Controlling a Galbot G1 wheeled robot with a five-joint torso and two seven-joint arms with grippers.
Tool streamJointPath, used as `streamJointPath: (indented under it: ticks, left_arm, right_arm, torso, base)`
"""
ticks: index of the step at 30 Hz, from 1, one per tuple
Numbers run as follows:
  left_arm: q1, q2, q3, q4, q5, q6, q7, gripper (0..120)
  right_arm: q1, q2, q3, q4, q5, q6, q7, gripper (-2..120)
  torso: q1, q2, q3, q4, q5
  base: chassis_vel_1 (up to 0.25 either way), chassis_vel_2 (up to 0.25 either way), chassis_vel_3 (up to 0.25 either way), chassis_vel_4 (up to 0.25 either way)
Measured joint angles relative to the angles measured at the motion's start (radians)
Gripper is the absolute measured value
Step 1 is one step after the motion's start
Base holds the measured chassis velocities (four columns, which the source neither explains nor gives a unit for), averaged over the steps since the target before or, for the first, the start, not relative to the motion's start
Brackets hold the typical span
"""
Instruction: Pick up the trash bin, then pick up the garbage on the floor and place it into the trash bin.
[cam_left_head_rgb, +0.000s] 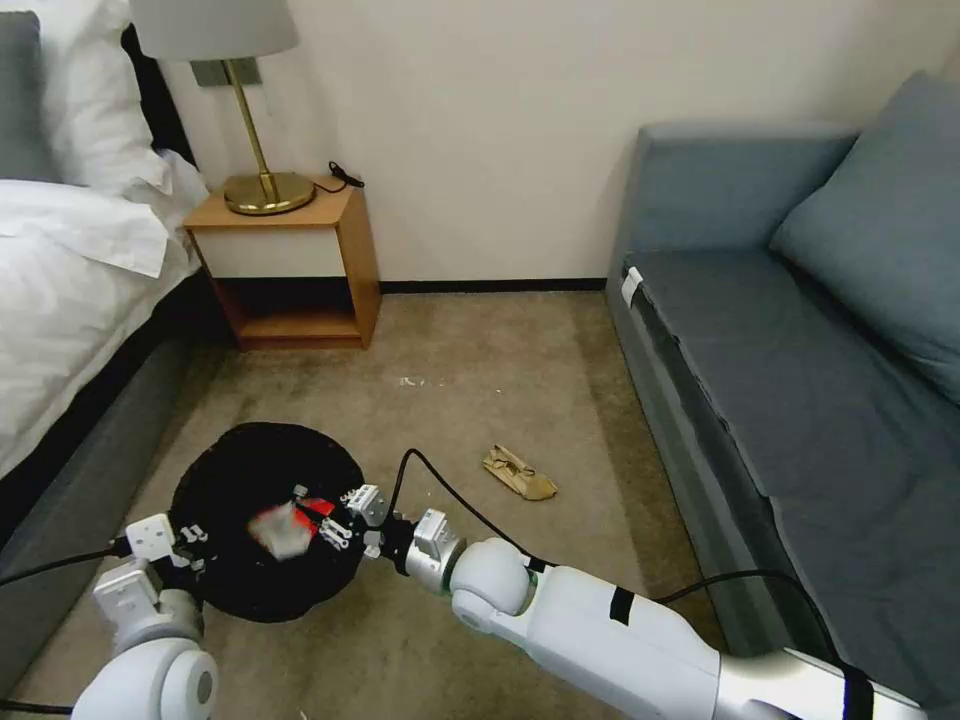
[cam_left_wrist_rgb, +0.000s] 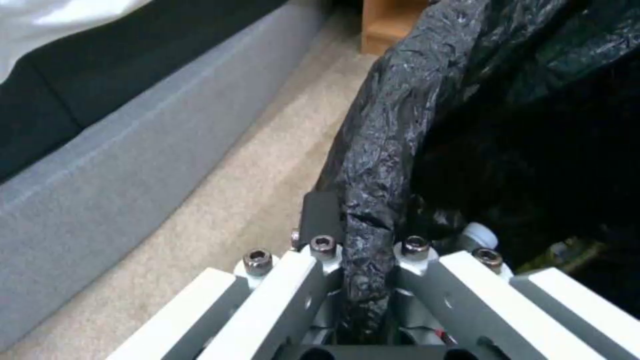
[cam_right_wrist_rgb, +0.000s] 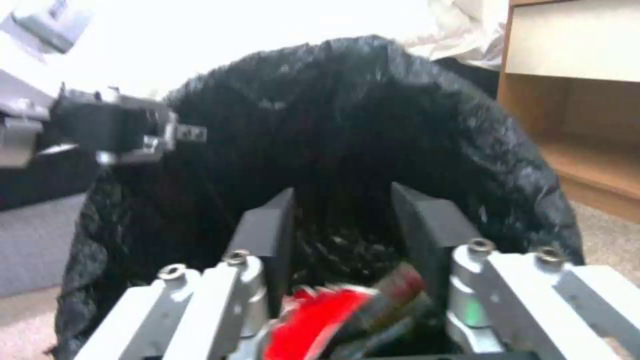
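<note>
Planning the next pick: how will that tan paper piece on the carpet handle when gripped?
The tan paper piece looks crumpled and folded, so probably light and floppy, crushing under the jaws. It lies flat, so it's unlikely to roll.

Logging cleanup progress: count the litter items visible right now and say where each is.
2. A red-white packet is over the open trash bin, by the right gripper; a tan paper piece lies on the carpet beside the sofa. The bin's dark inside may hide more.
</note>
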Motion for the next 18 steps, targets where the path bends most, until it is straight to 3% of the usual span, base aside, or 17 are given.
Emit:
streamJointPath:
  ticks: [6, 9, 11, 16, 18]
  left_arm:
    - [-0.006, 0.006, -0.005, 0.006, -0.001, 0.000, 0.001, 3]
    - [-0.011, 0.011, -0.009, 0.009, -0.005, 0.000, 0.001, 3]
    - [-0.019, 0.017, -0.015, 0.015, -0.012, 0.000, 0.001, 3]
    - [-0.036, 0.026, -0.023, 0.030, -0.029, 0.000, 0.001, 3]
    - [-0.051, 0.033, -0.025, 0.046, -0.035, 0.000, 0.001, 3]
  right_arm:
    - [-0.020, -0.008, 0.071, 0.025, 0.021, 0.021, -0.005, 68]
    - [-0.036, -0.016, 0.115, 0.013, 0.010, 0.095, 0.001, 76]
    - [-0.061, -0.033, 0.170, -0.026, -0.042, 0.211, 0.014, 86]
    - [-0.126, -0.087, 0.257, -0.018, -0.101, 0.232, 0.009, 98]
    - [-0.191, -0.112, 0.315, -0.008, -0.180, 0.247, 0.018, 99]
  torso:
    - [0.000, 0.000, 0.000, 0.0001, 0.0000]
    - [0.000, 0.000, 0.000, 0.0001, 0.0001]
    - [0.000, 0.000, 0.000, 0.0000, 0.0002]
    - [0.000, 0.000, 0.000, 0.0000, 0.0002]
    - [0.000, 0.000, 0.000, -0.0003, 0.0002]
  base:
    - [0.000, 0.000, 0.000, 0.000]
    - [0.000, 0.000, 0.000, 0.000]
    - [0.000, 0.000, 0.000, 0.000]
    - [0.000, 0.000, 0.000, 0.000]
    - [0.000, 0.000, 0.000, 0.000]
